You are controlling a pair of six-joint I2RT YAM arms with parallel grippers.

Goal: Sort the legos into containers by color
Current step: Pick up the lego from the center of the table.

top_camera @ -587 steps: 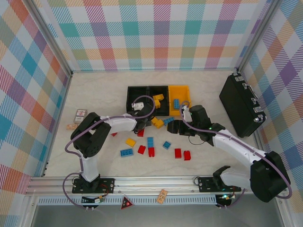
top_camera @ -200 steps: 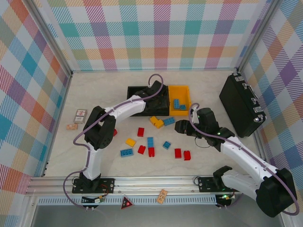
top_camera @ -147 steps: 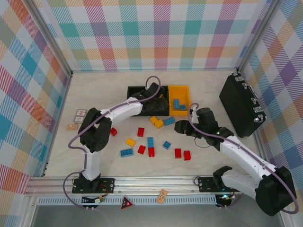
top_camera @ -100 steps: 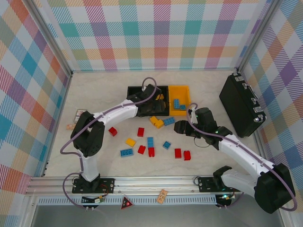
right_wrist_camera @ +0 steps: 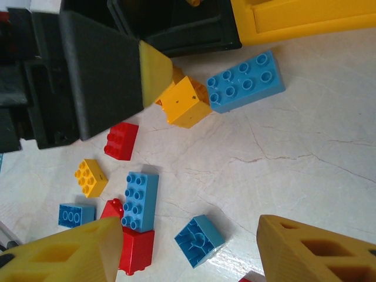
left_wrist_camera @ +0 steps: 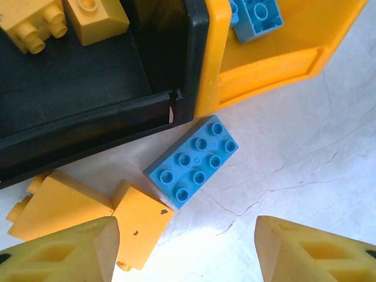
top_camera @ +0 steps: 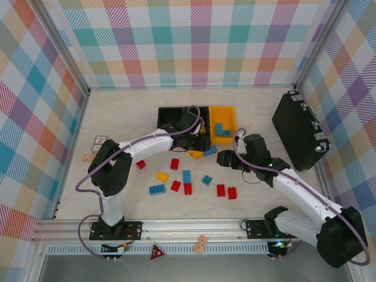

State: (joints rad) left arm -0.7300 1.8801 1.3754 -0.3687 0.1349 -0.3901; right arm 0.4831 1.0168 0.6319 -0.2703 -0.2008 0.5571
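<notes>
Landmark: the yellow-orange bin (top_camera: 234, 114) stands at the far middle of the surface (top_camera: 117, 111). A black bin (left_wrist_camera: 88, 88) touches its side, and a second black bin (top_camera: 167, 114) sits beyond that one.
Bin contents: blue legos (left_wrist_camera: 257, 13) lie in the yellow-orange bin, and yellow legos (left_wrist_camera: 35, 23) lie in the black bin touching it.
Left jaws: wide apart and holding nothing, they hang over the surface just in front of the seam between the yellow-orange bin and the black bin.
Blue eight-stud lego (left_wrist_camera: 192, 161): it lies flat, studs up, just in front of the yellow-orange bin's near corner. It is ahead of the left jaws' gap, not between the pads (left_wrist_camera: 64, 252).
Loose yellow pair (left_wrist_camera: 141, 220): the two touch each other just beside the blue eight-stud lego, on its side away from the yellow-orange bin.
Right jaws: wide apart and holding nothing, well in front of the yellow-orange bin.
Small blue lego (right_wrist_camera: 200, 239): it lies on the surface just ahead of the right jaws' gap, touching neither pad.
Other loose legos: a red lego (right_wrist_camera: 121, 141), a yellow four-stud lego (right_wrist_camera: 91, 177) and a long blue lego (right_wrist_camera: 140, 200) lie scattered in front of the black bins.
Black case (top_camera: 299, 129): it stands well apart from the yellow-orange bin, on the side away from the black bins.
</notes>
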